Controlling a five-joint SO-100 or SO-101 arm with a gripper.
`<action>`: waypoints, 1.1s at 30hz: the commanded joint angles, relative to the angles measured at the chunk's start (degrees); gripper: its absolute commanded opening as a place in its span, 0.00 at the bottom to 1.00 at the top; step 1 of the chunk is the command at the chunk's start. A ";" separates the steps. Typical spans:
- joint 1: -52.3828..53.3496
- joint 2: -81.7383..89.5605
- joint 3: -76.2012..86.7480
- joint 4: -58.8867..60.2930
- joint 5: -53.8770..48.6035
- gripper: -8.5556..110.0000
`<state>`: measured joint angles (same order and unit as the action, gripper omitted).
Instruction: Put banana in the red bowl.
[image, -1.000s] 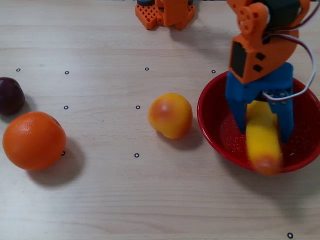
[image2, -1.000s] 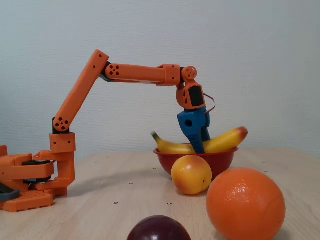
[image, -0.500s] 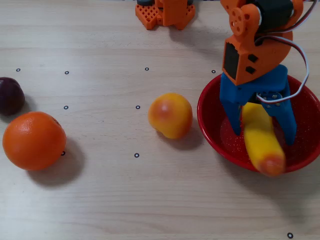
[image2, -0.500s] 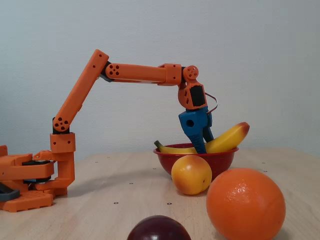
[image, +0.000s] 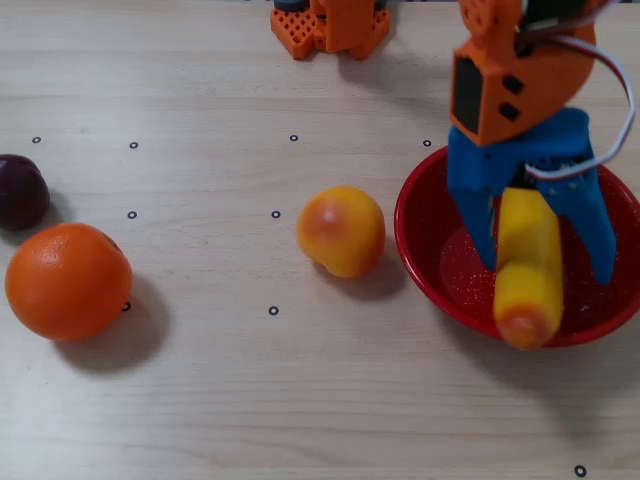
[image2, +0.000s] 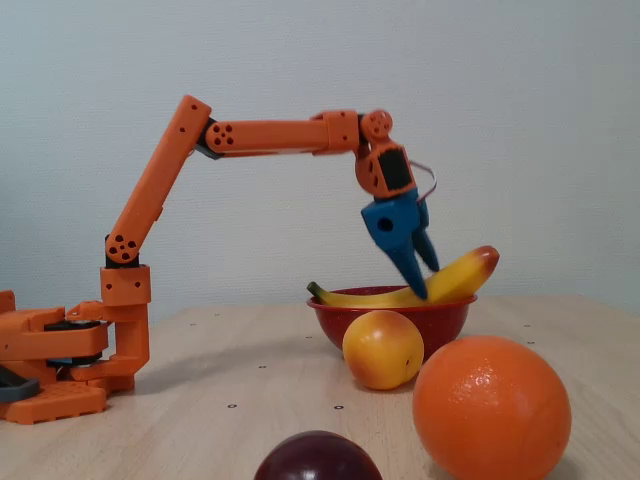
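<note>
One long, curved, glossy yellow toy banana (image: 527, 268) lies in the wide, glossy red speckled bowl (image: 425, 205), its green stem end up on the far rim and its orange-red tip propped over the near rim in the overhead view, jutting up past the right rim in the fixed view (image2: 462, 277). Two blue fingers of the orange arm's gripper (image: 545, 268) stand spread on either side of the fruit, released and not pressing it; in the fixed view the fingertips (image2: 427, 285) still straddle the banana's middle, at most brushing it. By my judgement the placing is done and the step in hand is a clean retreat: lift straight up with the fingers wide apart, so neither one catches the raised tip and levers the banana out over the rim. Avoid any sideways swing until the fingertips are well clear of the bowl. On the pale wooden tabletop (image: 250, 400) a round yellow-orange peach-like fruit (image: 341, 230) sits just beside the bowl, with a large orange (image: 68, 281) and a dark plum (image: 20, 191) well apart from it, none in the way.
</note>
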<state>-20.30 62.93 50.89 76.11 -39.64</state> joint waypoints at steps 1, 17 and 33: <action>1.23 11.34 -6.06 1.93 -0.88 0.32; 2.11 20.65 -5.80 11.34 -0.97 0.07; 7.12 36.12 10.81 5.27 9.93 0.07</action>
<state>-14.33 91.76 63.11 83.76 -31.29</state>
